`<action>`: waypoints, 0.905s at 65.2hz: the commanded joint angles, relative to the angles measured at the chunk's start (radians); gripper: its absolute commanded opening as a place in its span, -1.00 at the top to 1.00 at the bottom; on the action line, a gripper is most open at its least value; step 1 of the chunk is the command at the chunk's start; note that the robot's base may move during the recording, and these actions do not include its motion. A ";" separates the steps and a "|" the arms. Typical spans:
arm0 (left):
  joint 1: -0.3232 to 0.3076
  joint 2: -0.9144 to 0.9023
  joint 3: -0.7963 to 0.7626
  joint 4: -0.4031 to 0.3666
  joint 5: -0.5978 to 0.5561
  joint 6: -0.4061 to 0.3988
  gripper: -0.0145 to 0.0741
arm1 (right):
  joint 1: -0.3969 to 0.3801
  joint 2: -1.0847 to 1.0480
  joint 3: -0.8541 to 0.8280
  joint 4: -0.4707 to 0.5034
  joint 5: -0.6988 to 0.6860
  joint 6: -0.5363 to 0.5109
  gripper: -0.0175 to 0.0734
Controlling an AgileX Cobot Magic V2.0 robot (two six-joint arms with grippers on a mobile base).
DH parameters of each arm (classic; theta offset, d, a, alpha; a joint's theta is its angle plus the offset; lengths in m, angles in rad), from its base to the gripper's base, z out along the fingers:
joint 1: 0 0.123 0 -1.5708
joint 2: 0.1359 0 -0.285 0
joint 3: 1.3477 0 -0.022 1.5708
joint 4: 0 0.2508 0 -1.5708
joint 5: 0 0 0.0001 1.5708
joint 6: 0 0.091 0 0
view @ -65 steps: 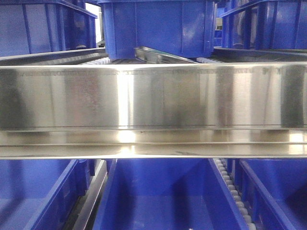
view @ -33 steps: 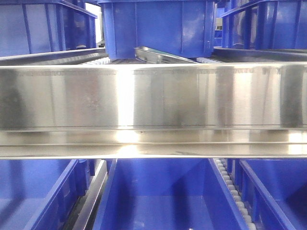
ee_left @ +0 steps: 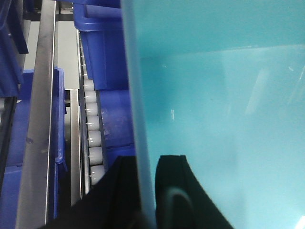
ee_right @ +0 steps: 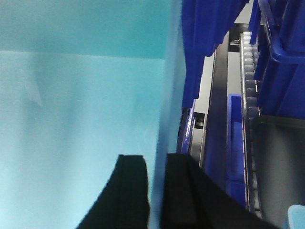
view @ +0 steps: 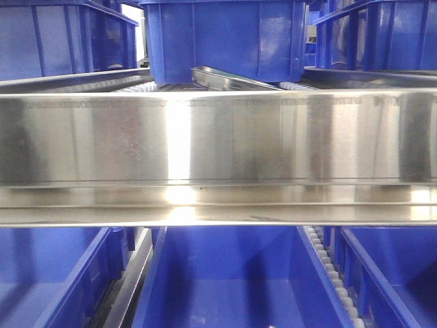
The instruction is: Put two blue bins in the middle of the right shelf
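Observation:
A bin wall (ee_left: 143,119) that looks pale turquoise fills the left wrist view. My left gripper (ee_left: 145,162) is shut on its rim, with one black finger (ee_left: 171,176) inside and the other outside. In the right wrist view the same kind of turquoise wall (ee_right: 164,105) stands between the black fingers (ee_right: 131,186) of my right gripper (ee_right: 156,160), which is shut on it. The front view shows a blue bin (view: 225,37) on the upper level at centre. No gripper shows in that view, and I cannot tell whether this is the held bin.
A wide steel shelf beam (view: 218,137) crosses the front view. Blue bins stand above at left (view: 61,37) and right (view: 382,34), and others lie below (view: 225,280). White rollers (ee_left: 93,138) and a steel rail (ee_left: 40,119) run beside the held bin. More blue bins (ee_right: 205,33) crowd the right side.

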 commanded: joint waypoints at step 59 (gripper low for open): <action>-0.003 -0.019 -0.009 0.007 -0.039 0.014 0.92 | 0.000 -0.012 -0.013 0.005 -0.049 -0.013 0.95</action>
